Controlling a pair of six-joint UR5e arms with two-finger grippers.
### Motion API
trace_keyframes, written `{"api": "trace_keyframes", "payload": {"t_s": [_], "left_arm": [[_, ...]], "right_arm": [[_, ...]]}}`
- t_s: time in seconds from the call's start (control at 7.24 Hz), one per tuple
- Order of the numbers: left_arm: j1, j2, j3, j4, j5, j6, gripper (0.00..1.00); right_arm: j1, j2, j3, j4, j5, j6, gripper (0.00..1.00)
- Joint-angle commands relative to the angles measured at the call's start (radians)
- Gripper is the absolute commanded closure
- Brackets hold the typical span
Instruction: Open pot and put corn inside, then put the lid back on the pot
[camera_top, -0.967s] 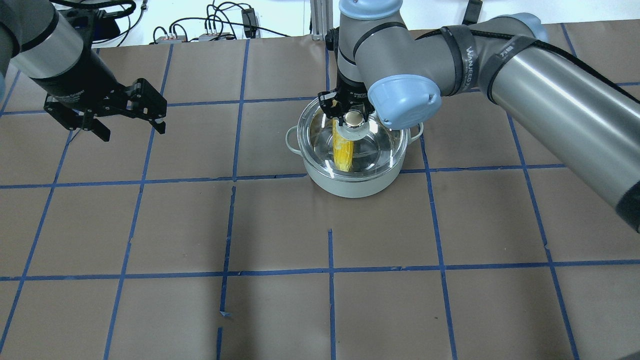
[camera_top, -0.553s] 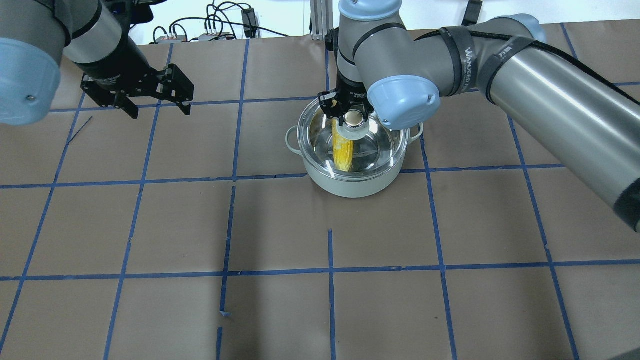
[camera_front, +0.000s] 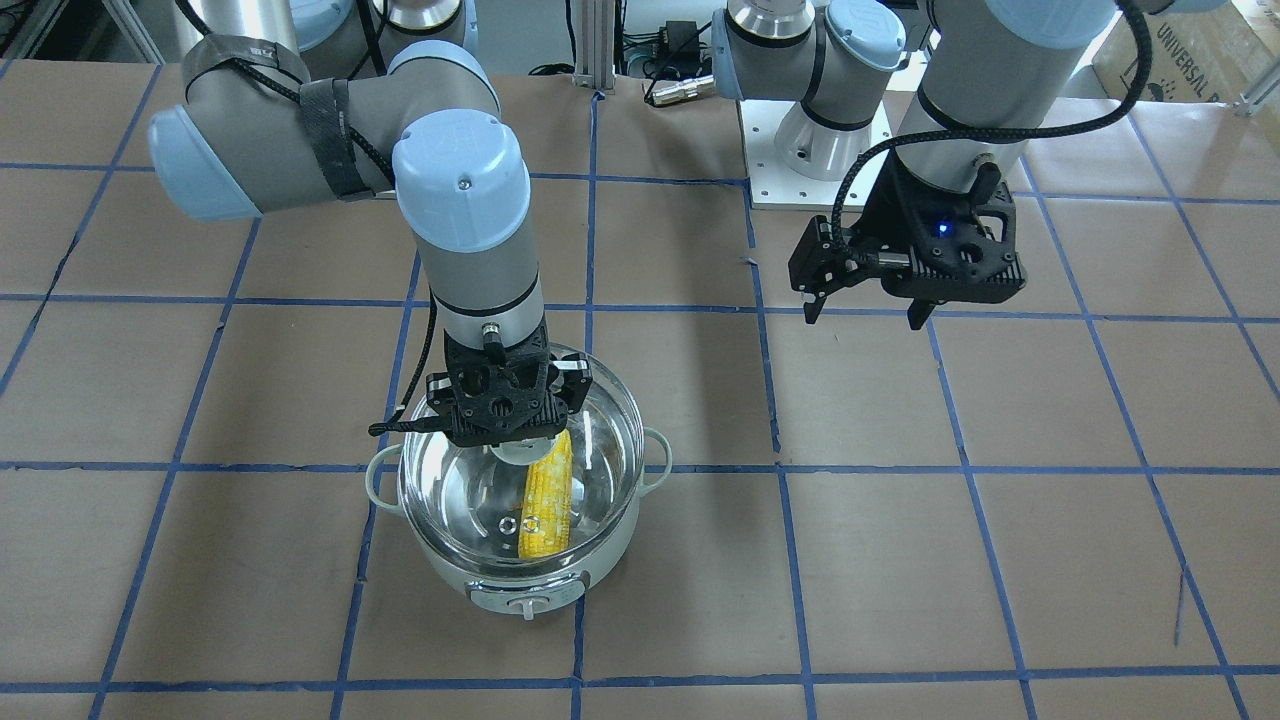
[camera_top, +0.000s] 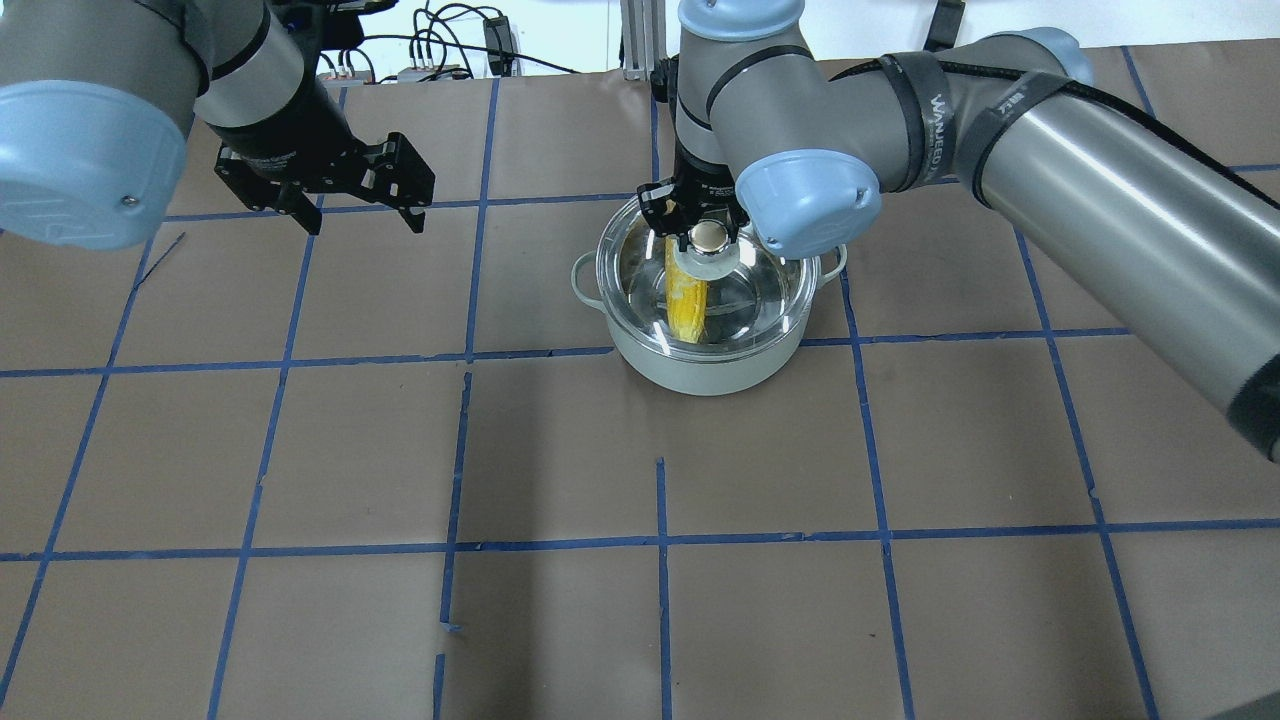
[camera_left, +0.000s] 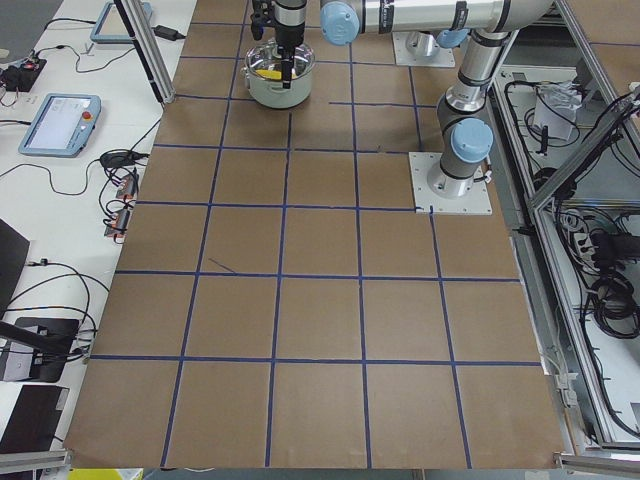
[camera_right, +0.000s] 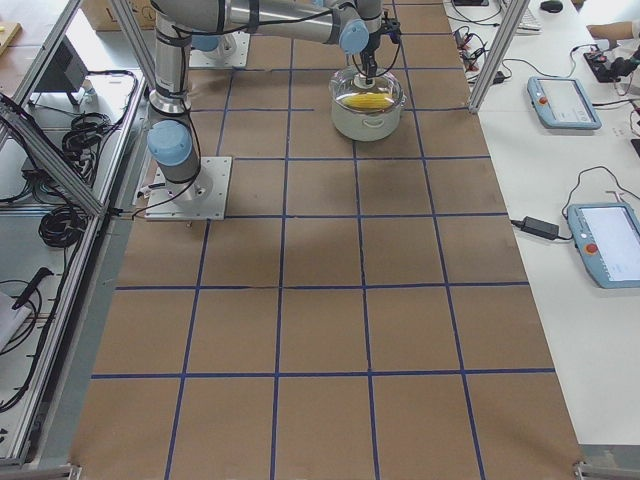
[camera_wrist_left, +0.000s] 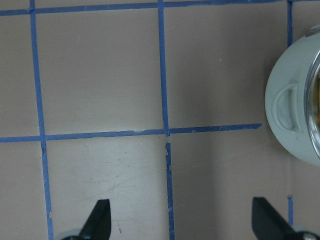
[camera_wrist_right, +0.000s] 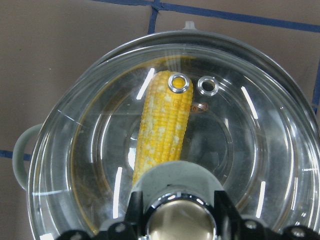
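Note:
The pale mint-white pot (camera_top: 700, 375) stands at the table's far middle, with its knob panel showing in the front-facing view (camera_front: 528, 600). The yellow corn (camera_top: 686, 300) lies inside it, seen through the glass in the right wrist view (camera_wrist_right: 162, 125). The clear glass lid (camera_top: 765, 295) sits over the pot's rim. My right gripper (camera_top: 708, 237) is shut on the lid's beige knob (camera_wrist_right: 177, 175), straight above the pot. My left gripper (camera_top: 365, 225) is open and empty, hovering to the pot's left. Its wrist view shows the pot's side handle (camera_wrist_left: 287, 110).
Brown paper with a blue tape grid covers the table (camera_top: 660, 560). Cables and small boxes (camera_top: 420, 60) lie past the far edge. The arms' base plates (camera_front: 800, 170) stand on the robot's side.
My left arm has swung right and toward the far side, closer to the pot, with its gripper still open. The right gripper, lid and pot have not moved.

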Motion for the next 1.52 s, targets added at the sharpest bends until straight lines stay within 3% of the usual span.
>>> {"api": "trace_keyframes", "payload": {"t_s": [0.0,0.14,0.28,0.41,0.97,1.24,1.38], "left_arm": [[-0.037,0.002,-0.003,-0.002,0.0,-0.001,0.0],[-0.04,0.006,-0.003,-0.007,0.003,-0.001,0.0],[-0.04,0.015,-0.005,-0.007,0.006,-0.001,0.0],[-0.04,0.032,-0.002,-0.007,0.007,-0.001,0.0],[-0.038,0.031,-0.01,-0.007,0.004,-0.005,0.0],[-0.04,0.031,-0.011,-0.007,0.001,-0.022,0.0],[-0.04,0.029,-0.01,-0.007,0.004,-0.025,0.0]], "right_arm": [[-0.006,0.0,-0.001,-0.001,-0.001,-0.004,0.76],[-0.006,0.0,-0.004,0.001,-0.001,-0.004,0.71],[-0.006,0.005,-0.02,0.002,0.003,-0.021,0.32],[-0.006,0.018,-0.041,0.012,0.0,-0.021,0.2],[-0.015,0.029,-0.096,0.031,-0.004,-0.023,0.19],[-0.093,0.014,-0.13,0.053,0.006,-0.061,0.0],[-0.142,-0.032,-0.127,0.083,0.007,-0.079,0.0]]}}
